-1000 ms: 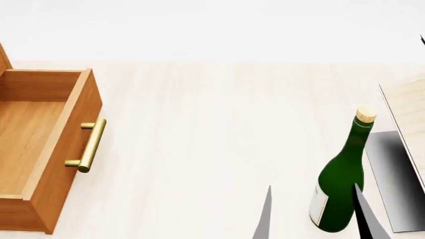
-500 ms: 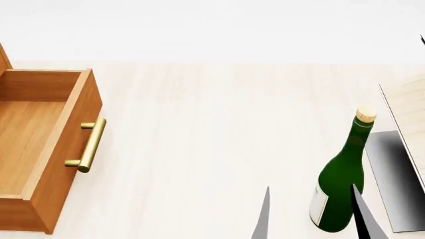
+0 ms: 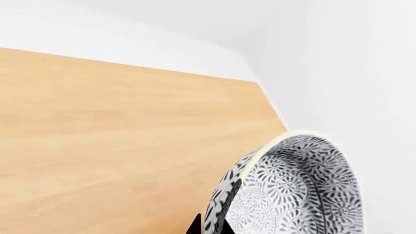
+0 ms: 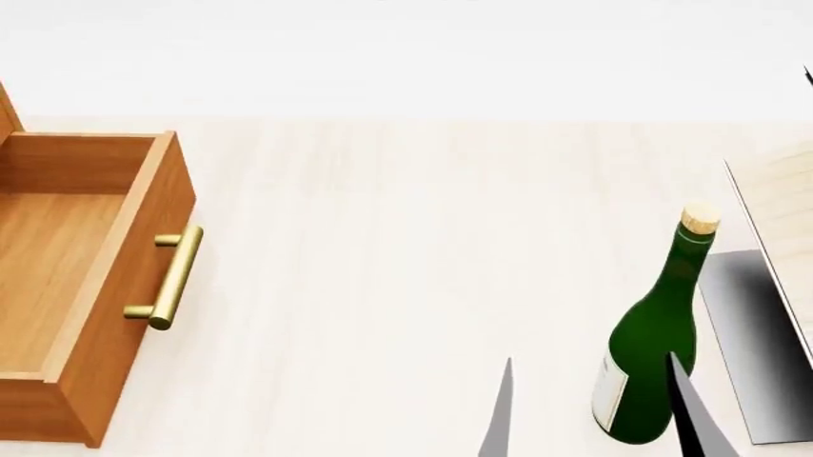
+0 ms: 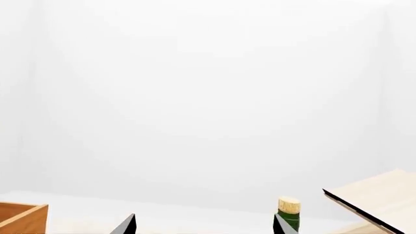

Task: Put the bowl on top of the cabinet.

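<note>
Gripping the bowl (image 3: 293, 190) rim, left pincer (image 3: 217, 222) over cabinet (image 3: 117, 141).

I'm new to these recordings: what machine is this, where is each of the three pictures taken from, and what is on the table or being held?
It is a simulated two-armed wheeled robot. The head view looks down on a pale table with an open orange-brown cabinet drawer and a green bottle. The grey blades at that view's bottom edge are the open right hand. The right wrist view looks past that hand to the bottle's cork. The left wrist view shows the speckled bowl over a wooden surface, apparently held at its rim by the left hand, which is mostly hidden.
</note>
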Controlling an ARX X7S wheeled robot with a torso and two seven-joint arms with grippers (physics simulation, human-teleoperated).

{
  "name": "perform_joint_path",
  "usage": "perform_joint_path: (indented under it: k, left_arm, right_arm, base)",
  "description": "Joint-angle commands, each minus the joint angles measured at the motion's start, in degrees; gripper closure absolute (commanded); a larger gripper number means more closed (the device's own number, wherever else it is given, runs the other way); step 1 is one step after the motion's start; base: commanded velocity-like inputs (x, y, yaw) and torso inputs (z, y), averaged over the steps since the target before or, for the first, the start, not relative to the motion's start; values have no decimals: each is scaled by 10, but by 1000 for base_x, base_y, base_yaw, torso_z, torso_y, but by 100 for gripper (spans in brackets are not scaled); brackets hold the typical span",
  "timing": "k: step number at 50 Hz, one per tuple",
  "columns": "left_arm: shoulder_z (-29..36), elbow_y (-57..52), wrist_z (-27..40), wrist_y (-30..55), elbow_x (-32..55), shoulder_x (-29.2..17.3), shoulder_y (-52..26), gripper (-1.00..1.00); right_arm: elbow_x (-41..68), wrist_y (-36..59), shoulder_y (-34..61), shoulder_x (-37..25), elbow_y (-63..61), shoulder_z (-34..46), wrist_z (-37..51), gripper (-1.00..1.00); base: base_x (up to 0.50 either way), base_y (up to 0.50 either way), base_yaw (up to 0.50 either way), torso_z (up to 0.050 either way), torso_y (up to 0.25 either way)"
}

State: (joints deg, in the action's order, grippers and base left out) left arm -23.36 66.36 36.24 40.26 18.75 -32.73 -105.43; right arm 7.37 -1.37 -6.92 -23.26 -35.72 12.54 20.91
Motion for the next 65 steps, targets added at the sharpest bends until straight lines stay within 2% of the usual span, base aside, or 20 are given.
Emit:
perform_joint_path:
  k: [1,29,38,39,60,65]
  left_arm:
    - [-17,13,15,-16,10,-6,4,100]
    - [-40,48,38,-45,13,-20,20,100]
    - [-45,21,38,-31,19,-16,33,100]
    - [-44,19,38,-29,18,-15,33,-100]
    - [-20,-64,34,31,16,15,21,-100]
    - [-24,-140,46,75,29,31,33,-100]
  right_arm:
    - [1,-1,2,-2,3,2,0,-100]
    - [3,-1,4,-6,4,6,3,-100]
    - [0,0,4,-6,5,10,4,-100]
    - [0,0,5,-7,5,10,4,-100]
    - [0,-3,4,-10,5,13,7,-100]
    - [-1,-4,2,-11,4,13,8,-100]
  base:
    - [0,0,0,0,0]
    - [0,0,0,0,0]
    - [0,0,0,0,0]
    - [0,0,0,0,0]
    - [0,0,0,0,0]
    - [0,0,0,0,0]
